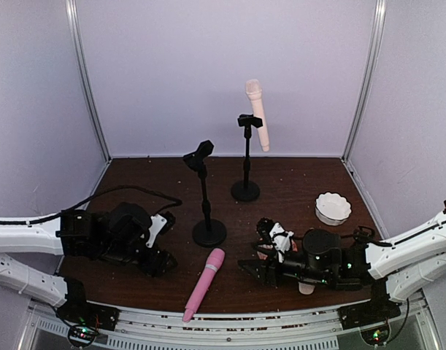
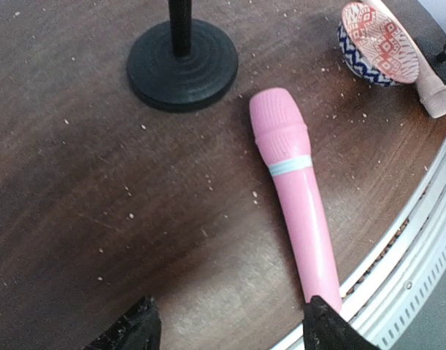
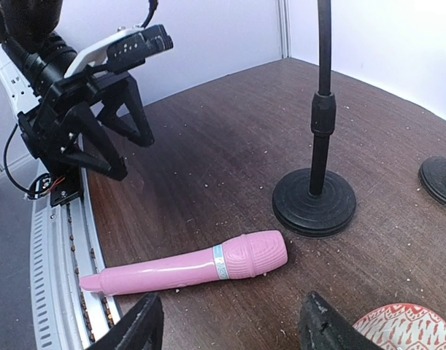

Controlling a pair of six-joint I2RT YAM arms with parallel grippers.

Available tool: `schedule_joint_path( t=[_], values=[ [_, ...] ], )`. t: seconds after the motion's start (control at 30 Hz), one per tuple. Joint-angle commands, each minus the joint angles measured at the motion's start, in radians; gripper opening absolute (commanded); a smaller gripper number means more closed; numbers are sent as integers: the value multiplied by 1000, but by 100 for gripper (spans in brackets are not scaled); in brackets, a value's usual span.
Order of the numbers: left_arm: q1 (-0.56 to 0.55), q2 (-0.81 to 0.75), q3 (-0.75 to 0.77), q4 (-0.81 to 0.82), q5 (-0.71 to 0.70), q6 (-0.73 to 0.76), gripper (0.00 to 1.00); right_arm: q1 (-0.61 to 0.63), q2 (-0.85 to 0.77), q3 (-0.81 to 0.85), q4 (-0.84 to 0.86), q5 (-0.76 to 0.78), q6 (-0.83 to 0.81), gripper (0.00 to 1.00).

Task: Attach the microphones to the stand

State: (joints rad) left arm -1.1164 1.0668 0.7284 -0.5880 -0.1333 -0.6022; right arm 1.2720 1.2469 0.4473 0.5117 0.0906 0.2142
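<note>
Find the pink microphone (image 1: 204, 284) lying flat by the desk's (image 1: 135, 182) front edge, between left gripper (image 2: 233, 327) and right gripper (image 3: 233, 324), both with jaws apart, holding nothing. Grasp mid-handle, lift head-up, then press the handle squarely into the empty clip (image 1: 201, 154) on the nearer stand (image 1: 206, 211).

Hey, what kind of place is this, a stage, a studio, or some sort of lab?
Most likely a robot test cell, not a stage: a left arm and right arm sit at the edge of a small brown table, plain pale walls box it in, and the pink microphone looks toy-like.
</note>
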Motion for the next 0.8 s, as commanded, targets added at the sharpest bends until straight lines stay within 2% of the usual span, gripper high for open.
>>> schedule_joint_path(
  t=[0.0, 0.07, 0.17, 0.33, 0.5, 0.77],
  values=[
    [-102, 83, 40, -4, 9, -164, 72, -2, 3, 23, -14, 41, 12, 64],
    [-170, 155, 84, -15, -14, -187, 73, -2, -1, 20, -15, 46, 15, 64],
    [-244, 278, 179, -114, -100, -224, 74, -2, -5, 16, -12, 49, 17, 64],
    [-303, 452, 307, -222, -141, -239, 73, -3, -2, 19, -15, 49, 19, 64],
    [-319, 542, 347, -223, -121, -226, 74, -2, -12, 10, -15, 55, 22, 63],
    [-296, 657, 459, -236, -183, -172, 75, -2, -25, -1, -7, 68, 27, 63]
  ],
)
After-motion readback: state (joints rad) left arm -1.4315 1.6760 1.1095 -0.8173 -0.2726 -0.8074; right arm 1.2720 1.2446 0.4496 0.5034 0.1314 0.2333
